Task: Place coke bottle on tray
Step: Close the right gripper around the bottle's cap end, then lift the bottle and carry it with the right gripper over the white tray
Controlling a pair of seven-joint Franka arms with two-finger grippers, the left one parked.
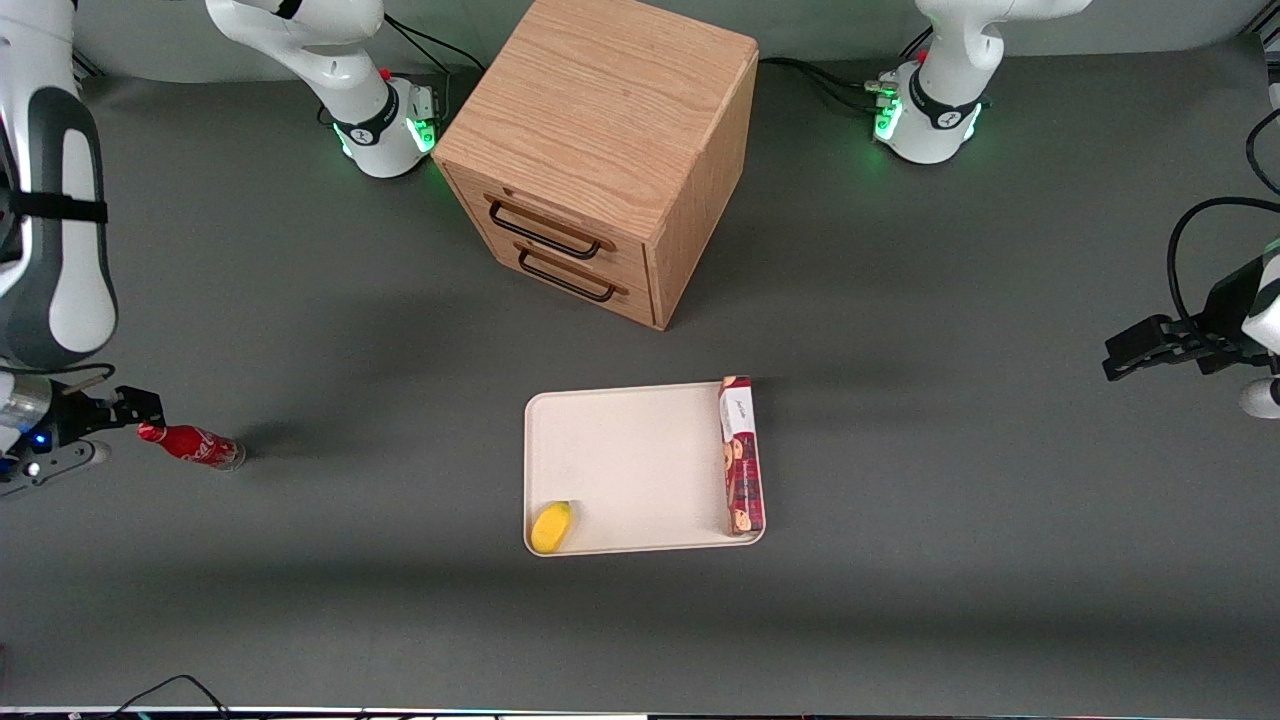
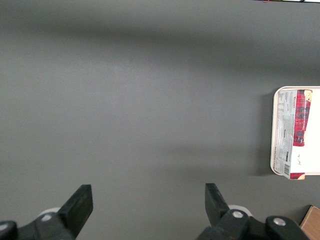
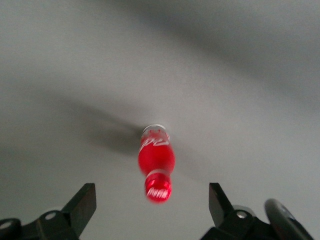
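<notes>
The coke bottle (image 1: pixel 192 445), small, slim and red with a red cap, stands on the grey table toward the working arm's end. In the right wrist view I look down on its cap and body (image 3: pixel 156 165). My right gripper (image 1: pixel 135 410) hovers above the bottle's cap, and in the wrist view the gripper (image 3: pixel 152 202) is open, its fingers wide apart on either side of the cap without touching it. The cream-white tray (image 1: pixel 630 455) lies flat in the middle of the table, nearer the front camera than the cabinet.
On the tray a long dark-red biscuit box (image 1: pixel 741 455) lies along one edge, and a yellow object (image 1: pixel 551 526) sits in a corner. A wooden drawer cabinet (image 1: pixel 600 150) stands farther from the camera than the tray.
</notes>
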